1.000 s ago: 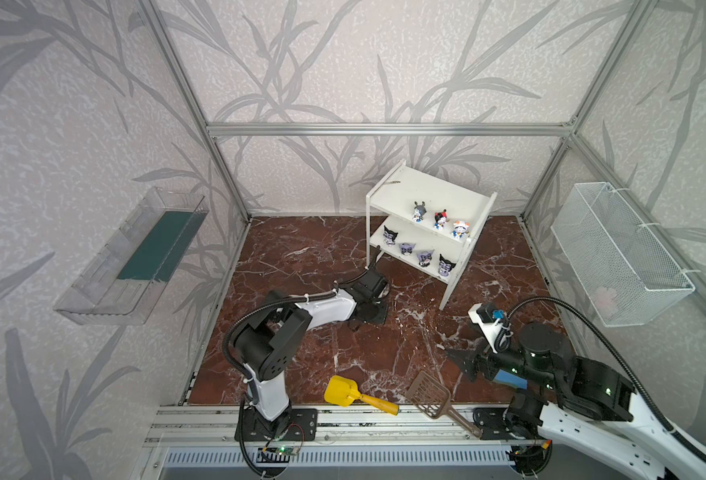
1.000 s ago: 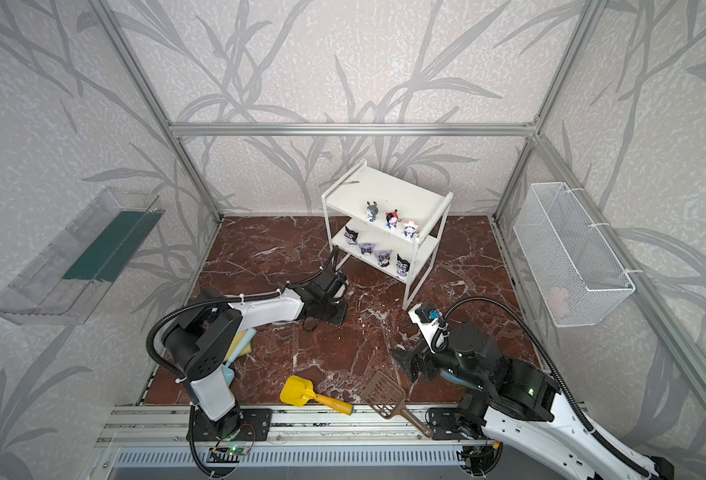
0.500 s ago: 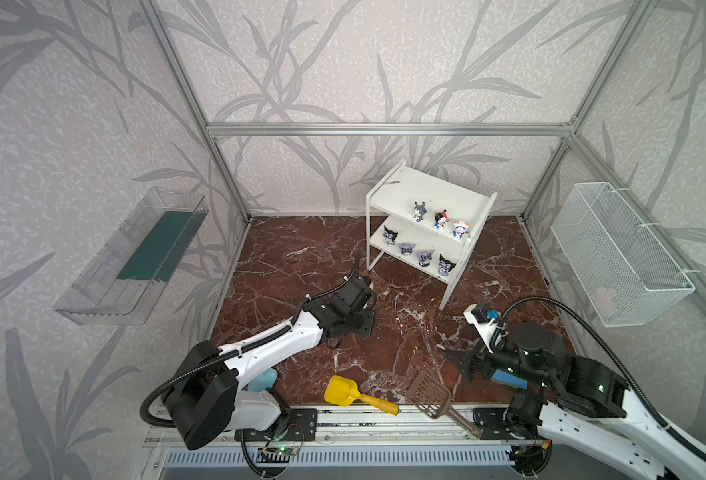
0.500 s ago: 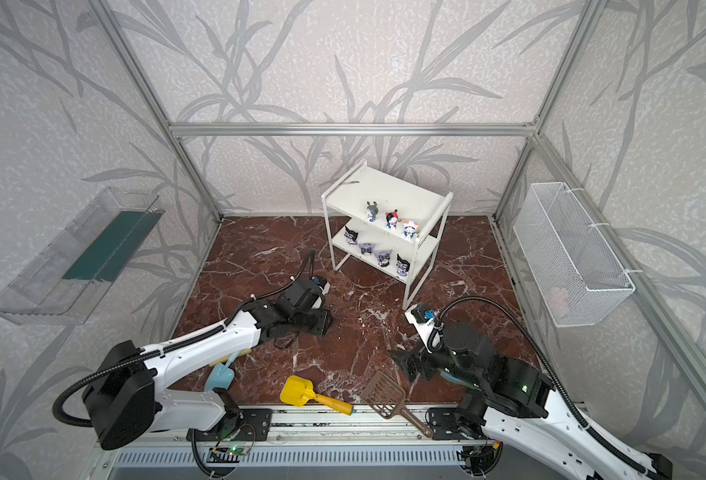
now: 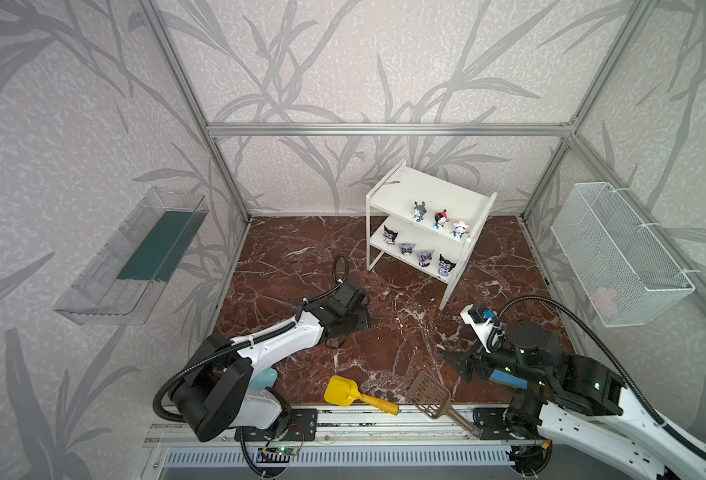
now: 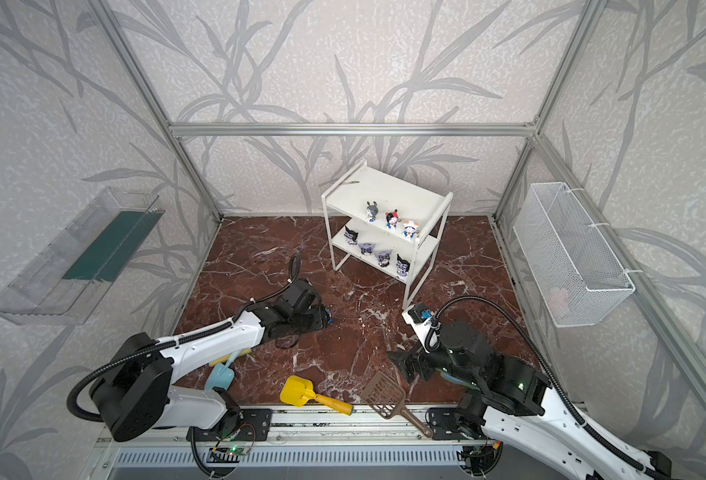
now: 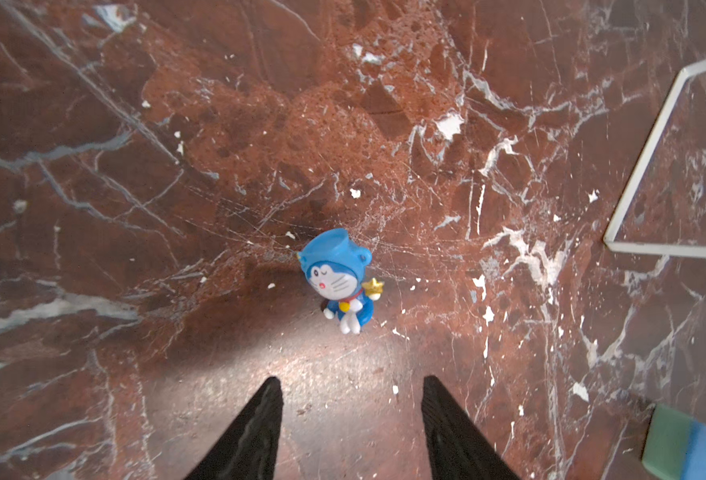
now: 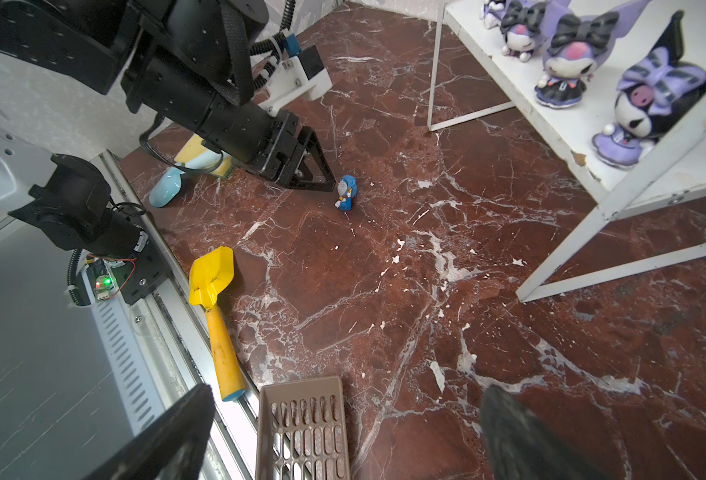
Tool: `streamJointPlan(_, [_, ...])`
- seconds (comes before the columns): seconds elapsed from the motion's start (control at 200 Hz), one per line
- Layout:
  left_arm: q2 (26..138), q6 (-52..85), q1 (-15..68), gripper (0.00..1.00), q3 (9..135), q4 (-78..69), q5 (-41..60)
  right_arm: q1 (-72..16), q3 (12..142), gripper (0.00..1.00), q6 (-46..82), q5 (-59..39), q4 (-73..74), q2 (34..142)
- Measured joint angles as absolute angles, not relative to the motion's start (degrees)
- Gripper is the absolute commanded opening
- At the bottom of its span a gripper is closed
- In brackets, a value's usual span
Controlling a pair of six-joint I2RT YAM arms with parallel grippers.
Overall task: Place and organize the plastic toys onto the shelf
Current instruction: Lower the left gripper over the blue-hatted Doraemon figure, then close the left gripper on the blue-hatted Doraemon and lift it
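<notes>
A blue-headed plastic toy stands on the red marble floor just ahead of my left gripper, which is open and holds nothing. The right wrist view shows the same toy at the left gripper's fingertips, not between them. The white shelf stands at the back. Three blue-and-white toys stand on its top tier and several black-purple toys on its lower tier. Low at the front right, my right gripper is open and empty, and the right wrist view shows its fingers wide apart.
A yellow scoop and a brown slotted scoop lie at the front edge. A light blue scoop lies under the left arm. A wire basket hangs on the right wall and a clear tray on the left wall.
The left arm has swung round at its base and its gripper has slid a little toward the front. Its jaws have gone from shut to open. The right arm has hardly moved.
</notes>
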State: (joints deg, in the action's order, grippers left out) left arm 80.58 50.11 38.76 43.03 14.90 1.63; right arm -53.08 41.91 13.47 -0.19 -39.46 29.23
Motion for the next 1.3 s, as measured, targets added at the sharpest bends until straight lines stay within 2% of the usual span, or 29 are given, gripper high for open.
streamJointPlan(0.39, [89.2, 61.6, 36.9, 0.51, 44.3, 10.0, 2.6, -53.1, 41.2, 0.99, 13.7, -1.1, -38.8, 27.3])
streamJointPlan(1.3, [95.0, 64.2, 35.4, 0.5, 48.9, 9.8, 1.6, -53.1, 40.2, 0.99, 13.7, -1.1, -37.9, 26.4])
